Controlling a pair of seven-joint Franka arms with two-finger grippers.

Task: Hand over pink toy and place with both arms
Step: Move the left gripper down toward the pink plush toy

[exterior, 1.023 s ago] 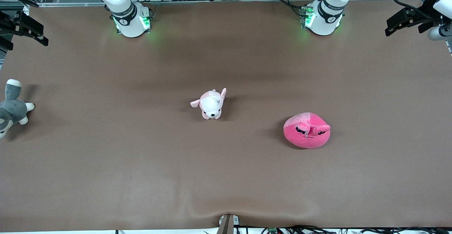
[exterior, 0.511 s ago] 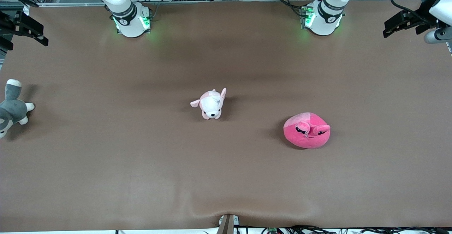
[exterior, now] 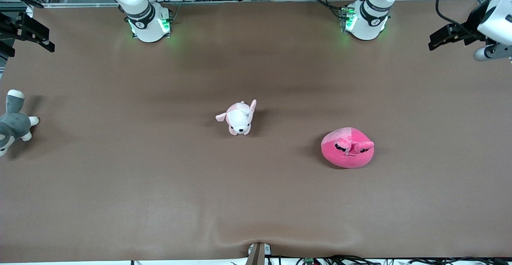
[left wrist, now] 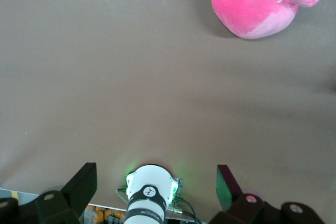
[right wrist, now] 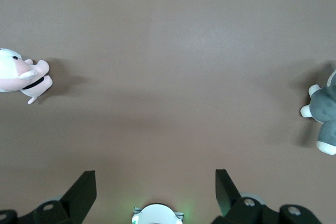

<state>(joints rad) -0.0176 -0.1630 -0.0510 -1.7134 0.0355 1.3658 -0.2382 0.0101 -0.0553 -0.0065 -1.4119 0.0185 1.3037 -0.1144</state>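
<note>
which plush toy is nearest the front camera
The pink toy, hot pink and round; the pale puppy plush and grey plush lie farther away.

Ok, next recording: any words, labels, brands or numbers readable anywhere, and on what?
None can be read.
Left arm base: a small round mark on its black band, too small to read.
Right arm base: the same kind of mark, too small to read.
Pink toy, pale puppy plush, grey plush: no text shows.
</note>
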